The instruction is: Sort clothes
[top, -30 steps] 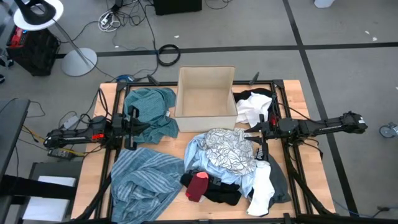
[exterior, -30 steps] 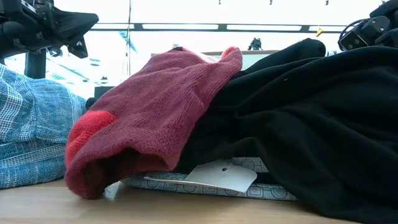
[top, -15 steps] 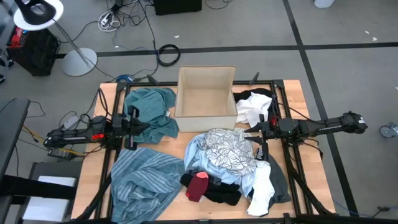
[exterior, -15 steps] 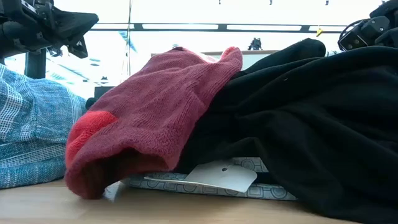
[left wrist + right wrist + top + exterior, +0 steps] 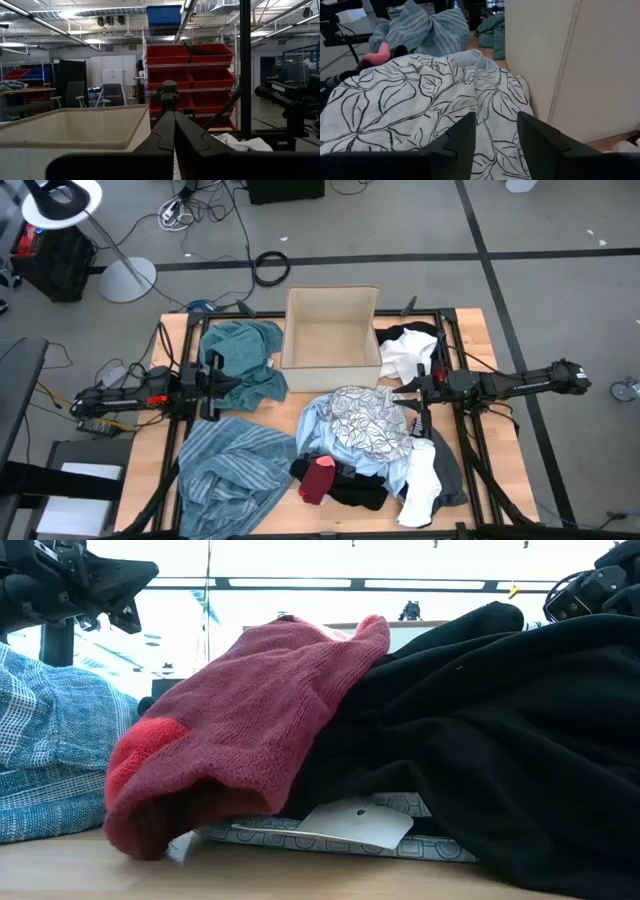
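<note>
The left gripper (image 5: 226, 378) has its fingers (image 5: 170, 132) pressed together on nothing, hovering above the tabletop (image 5: 470, 330) at the left, beside the teal garment (image 5: 240, 355). The right gripper (image 5: 408, 389) has its fingers (image 5: 462, 137) parted with an empty gap between them, poised just over the right edge of the black-and-white leaf-patterned garment (image 5: 368, 420); it looks lined up to come down on that piece, though nothing is gripped yet.

The clothes lie unsorted around the beige box (image 5: 330, 330), which stands open at the far middle, probably as a destination. The blue-grey striped garment (image 5: 235, 470) sprawls at the near left. The patterned piece tops a central heap over light blue fabric (image 5: 312, 425), with the small red piece (image 5: 318, 478) and black garment (image 5: 355, 485) at the near edge. White cloth (image 5: 405, 358) sits right of the box, and a white piece (image 5: 422, 480) over grey at the near right.
</note>
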Robot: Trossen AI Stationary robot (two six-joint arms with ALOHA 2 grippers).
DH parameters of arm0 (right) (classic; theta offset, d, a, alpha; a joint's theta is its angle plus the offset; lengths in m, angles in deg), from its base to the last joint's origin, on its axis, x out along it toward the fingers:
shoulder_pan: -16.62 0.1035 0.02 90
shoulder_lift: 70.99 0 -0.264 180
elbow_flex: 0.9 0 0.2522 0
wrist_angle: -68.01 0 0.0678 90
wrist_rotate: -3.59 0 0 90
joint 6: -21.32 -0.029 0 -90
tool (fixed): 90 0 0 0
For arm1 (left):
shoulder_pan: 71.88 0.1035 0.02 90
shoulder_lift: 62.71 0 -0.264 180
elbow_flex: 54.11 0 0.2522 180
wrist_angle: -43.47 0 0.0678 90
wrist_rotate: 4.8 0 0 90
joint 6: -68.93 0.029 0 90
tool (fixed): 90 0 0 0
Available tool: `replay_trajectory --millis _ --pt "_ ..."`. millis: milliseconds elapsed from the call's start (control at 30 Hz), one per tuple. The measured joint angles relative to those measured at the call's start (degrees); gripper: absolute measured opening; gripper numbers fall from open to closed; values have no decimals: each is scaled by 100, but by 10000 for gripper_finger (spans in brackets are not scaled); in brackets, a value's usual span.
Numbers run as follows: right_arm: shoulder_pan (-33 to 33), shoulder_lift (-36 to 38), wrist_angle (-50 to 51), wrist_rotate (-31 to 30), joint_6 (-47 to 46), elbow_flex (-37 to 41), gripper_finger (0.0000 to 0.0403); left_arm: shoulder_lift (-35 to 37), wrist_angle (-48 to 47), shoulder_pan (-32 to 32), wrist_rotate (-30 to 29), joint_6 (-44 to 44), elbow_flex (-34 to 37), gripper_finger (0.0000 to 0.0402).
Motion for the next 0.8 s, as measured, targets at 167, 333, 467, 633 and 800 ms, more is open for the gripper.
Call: replay_trajectory --millis 167,333,467,633,800 --pt "0 1 0 -184 10 0 146 1 -1 1 1 1 -1 7" --pt "0 1 0 -227 12 -1 146 2 -1 -1 0 0 0 7" --pt "0 2 0 -225 -155 -1 146 0 1 1 0 0 -1 7" --pt "0 0 0 -303 -314 -1 144 2 1 0 0 2 -1 7" --pt "17 -104 15 -316 -46 -233 128 0 1 0 0 2 -1 7"
